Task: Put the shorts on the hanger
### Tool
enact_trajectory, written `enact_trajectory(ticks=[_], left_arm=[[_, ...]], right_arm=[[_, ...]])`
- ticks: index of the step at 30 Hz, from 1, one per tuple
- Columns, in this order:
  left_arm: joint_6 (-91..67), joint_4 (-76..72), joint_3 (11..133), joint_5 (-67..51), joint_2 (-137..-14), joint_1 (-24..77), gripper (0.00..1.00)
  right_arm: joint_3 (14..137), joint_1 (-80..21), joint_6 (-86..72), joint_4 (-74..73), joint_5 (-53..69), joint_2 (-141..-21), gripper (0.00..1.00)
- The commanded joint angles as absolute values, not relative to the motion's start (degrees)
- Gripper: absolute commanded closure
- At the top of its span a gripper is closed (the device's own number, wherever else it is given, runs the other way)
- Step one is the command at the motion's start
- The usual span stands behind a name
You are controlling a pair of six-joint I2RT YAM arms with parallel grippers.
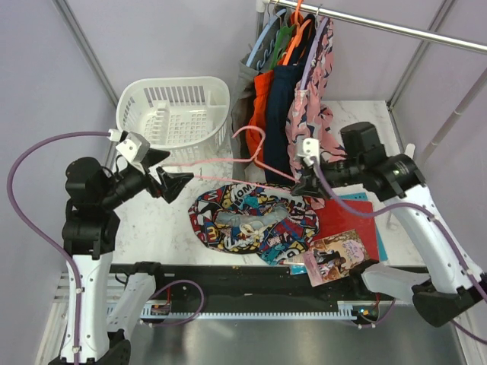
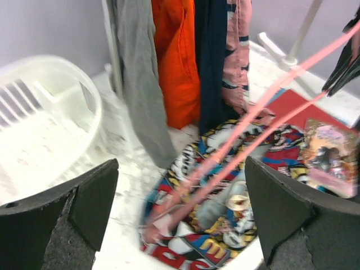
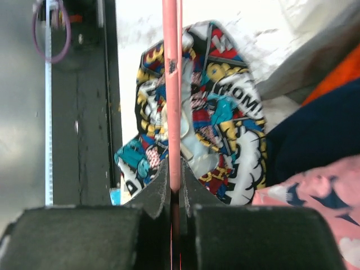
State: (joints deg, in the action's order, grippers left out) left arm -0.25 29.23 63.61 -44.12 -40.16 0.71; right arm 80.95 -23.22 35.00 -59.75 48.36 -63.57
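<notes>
- Right claw (image 1: 307, 185): fingers pressed together on the wire of the pink hanger (image 3: 171, 84), clamping one end of it.
- Hanger: it reaches from the right claw across toward the left arm. Its hook points toward the hanging clothes. Seen from the right wrist, the wire runs over the shorts (image 1: 251, 220); contact with the cloth cannot be judged.
- Left claw (image 1: 169, 173): fingers spread wide, the hanger's free end between them. It faces the free end of the hanger, which reaches in between its fingers, apart from both.
- Shorts: lying crumpled and flat on the marble table (image 1: 152, 220), between the two arms, near the front edge.
- Beside the shorts, on the right: a red book (image 1: 346, 220) with a picture card (image 1: 335, 257) at its near corner.
- Behind the shorts: a rail (image 1: 396, 29) carrying grey, orange, navy and pink patterned garments (image 1: 316, 84) on hangers.
- Back left: a white plastic basket (image 1: 179, 110), standing on the table.
</notes>
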Motion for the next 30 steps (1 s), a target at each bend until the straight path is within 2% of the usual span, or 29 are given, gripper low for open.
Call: enact_trajectory(ticks=[1, 4, 9, 12, 18, 21, 22, 24, 25, 26, 28, 29, 30], left_arm=[[30.8, 47.0, 74.9, -47.0, -44.4, 0.4, 0.02], [48.6, 66.4, 83.1, -50.1, -51.6, 0.6, 0.06], [64.0, 79.7, 82.5, -54.4, -57.5, 1.5, 0.06], [63.7, 78.2, 77.2, -52.9, -58.1, 4.8, 0.05], [59.3, 63.0, 65.6, -45.1, -55.6, 13.5, 0.09], [56.4, 60.0, 62.9, -42.8, -56.8, 18.4, 0.41], [55.4, 59.2, 62.3, -43.0, -56.9, 19.5, 0.67], [52.2, 56.4, 60.9, -43.0, -57.2, 20.1, 0.91], [51.3, 55.5, 60.4, -43.0, -57.3, 20.6, 0.98], [50.5, 54.7, 59.6, -43.0, -57.2, 20.7, 0.98], [48.4, 52.8, 59.0, -42.7, -57.4, 20.9, 0.98], [47.9, 52.6, 58.8, -42.8, -57.5, 20.9, 0.98], [46.9, 52.2, 58.5, -43.0, -57.7, 20.9, 0.98]], right_arm=[[81.7, -28.9, 44.8, -64.4, 38.8, -68.1, 1.0], [78.7, -29.8, 46.3, -63.1, 36.9, -67.9, 1.0], [75.6, -31.0, 44.9, -58.0, 36.0, -67.3, 1.0], [75.8, -31.7, 44.2, -57.8, 35.6, -68.4, 1.0], [74.7, -32.7, 44.5, -58.3, 36.0, -67.7, 1.0], [74.3, -33.6, 44.6, -57.8, 35.5, -67.4, 1.0], [74.3, -33.8, 44.6, -57.7, 35.2, -67.6, 1.0], [74.5, -34.4, 44.0, -57.2, 35.2, -68.1, 0.83], [74.7, -34.5, 44.0, -57.2, 35.4, -68.2, 0.78], [75.2, -34.5, 44.1, -57.1, 35.9, -68.4, 0.76], [75.8, -34.6, 43.3, -56.3, 36.6, -68.6, 0.63], [76.0, -34.6, 41.9, -54.2, 36.4, -68.8, 0.45], [76.5, -34.6, 39.7, -53.0, 36.1, -69.1, 0.35]])
